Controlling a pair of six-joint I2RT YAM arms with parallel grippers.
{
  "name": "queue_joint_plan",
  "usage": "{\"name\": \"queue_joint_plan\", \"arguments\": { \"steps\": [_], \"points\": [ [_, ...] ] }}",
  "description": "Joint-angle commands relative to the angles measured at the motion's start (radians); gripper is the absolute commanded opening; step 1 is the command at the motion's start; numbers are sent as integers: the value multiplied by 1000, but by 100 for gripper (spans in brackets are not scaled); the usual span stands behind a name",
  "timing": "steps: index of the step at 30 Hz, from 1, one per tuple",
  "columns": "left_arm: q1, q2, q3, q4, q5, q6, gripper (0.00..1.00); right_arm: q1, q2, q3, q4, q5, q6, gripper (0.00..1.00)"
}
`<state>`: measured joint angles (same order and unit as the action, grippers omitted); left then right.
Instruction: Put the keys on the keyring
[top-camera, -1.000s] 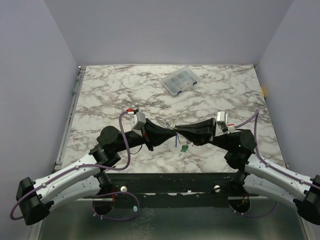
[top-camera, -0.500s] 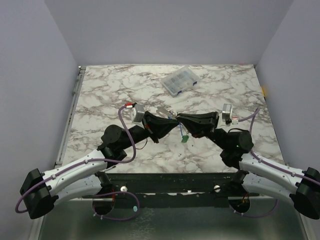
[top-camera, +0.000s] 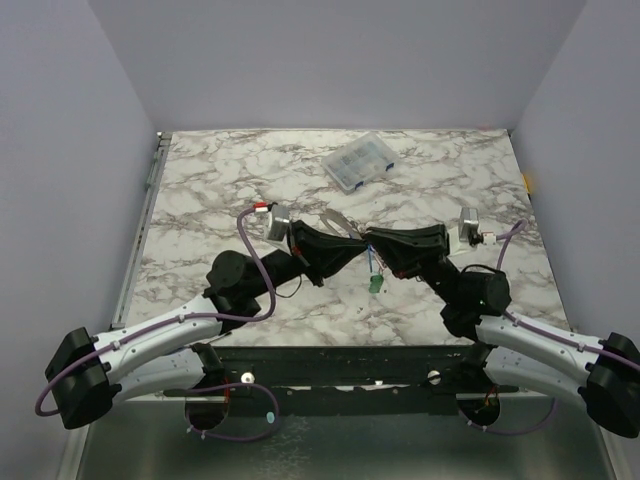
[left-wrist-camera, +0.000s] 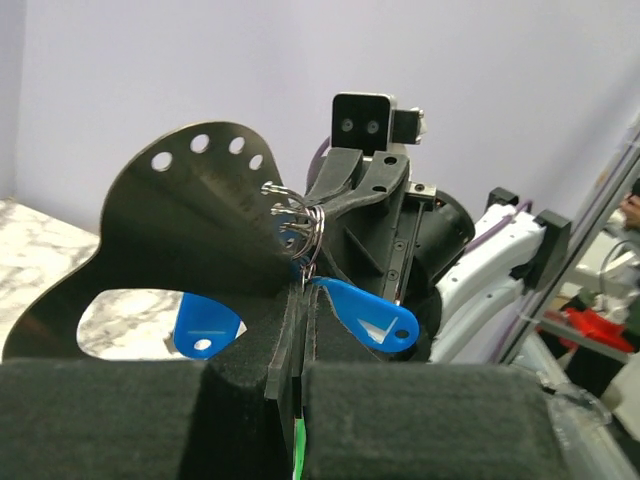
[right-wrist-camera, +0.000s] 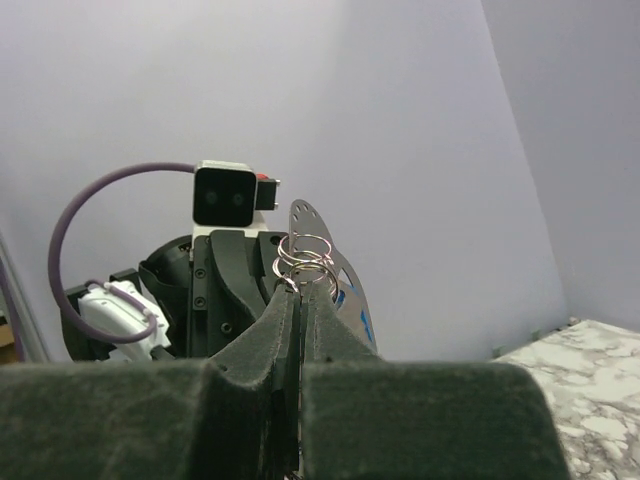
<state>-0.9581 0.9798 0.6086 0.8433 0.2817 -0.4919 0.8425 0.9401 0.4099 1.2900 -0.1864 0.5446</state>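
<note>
My two grippers meet tip to tip above the table's middle, the left gripper (top-camera: 352, 246) and the right gripper (top-camera: 378, 243). Both are shut on the keyring's cluster of small metal rings (left-wrist-camera: 303, 225). The keyring's flat pale loop (top-camera: 335, 222), pierced with small holes, sticks up and left from the joint. It shows dark in the left wrist view (left-wrist-camera: 200, 215) and edge-on in the right wrist view (right-wrist-camera: 312, 228). Two blue keys (left-wrist-camera: 368, 313) (left-wrist-camera: 205, 325) hang from the rings. A green key (top-camera: 376, 285) dangles lowest, below a blue one (top-camera: 370, 262). The left gripper (left-wrist-camera: 303, 300) and right gripper (right-wrist-camera: 300, 292) show closed jaws.
A clear plastic compartment box (top-camera: 358, 162) lies on the marble table (top-camera: 200, 190) at the far middle. Grey walls close in the left, right and back. The table's metal front edge (top-camera: 340, 352) runs between the arm bases.
Both grippers have risen and moved slightly away from the front edge, still joined. The hanging green key has lifted with them and shifted a little right.
</note>
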Motion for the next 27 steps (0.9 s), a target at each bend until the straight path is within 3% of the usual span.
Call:
{"name": "queue_joint_plan", "arguments": {
  "steps": [1,5,6,8,10,12,14,19,23,27],
  "points": [
    [-9,11,-10,-32,49,-156,0,11,-30,-4,154,41,69,1],
    [23,-22,-9,-38,46,-266,0,11,-20,5,192,-44,64,1],
    [30,-34,0,-65,62,-263,7,10,-18,-3,209,-61,67,1],
    [36,-69,48,-239,65,-180,25,10,-29,-21,225,-80,61,1],
    [37,-116,115,-505,-7,-43,36,11,-71,-22,142,-83,42,1],
    [37,-169,170,-723,-126,64,37,10,-133,-6,-1,-75,0,1],
    [39,-221,189,-821,-177,111,37,10,-199,17,-161,-27,-40,1],
    [38,-295,184,-840,-50,125,40,10,-251,92,-483,19,-168,1],
    [38,-312,150,-776,22,150,45,11,-250,105,-534,-1,-200,1],
    [36,-350,57,-620,36,270,50,10,-246,122,-566,-66,-200,1]
  ]
}}
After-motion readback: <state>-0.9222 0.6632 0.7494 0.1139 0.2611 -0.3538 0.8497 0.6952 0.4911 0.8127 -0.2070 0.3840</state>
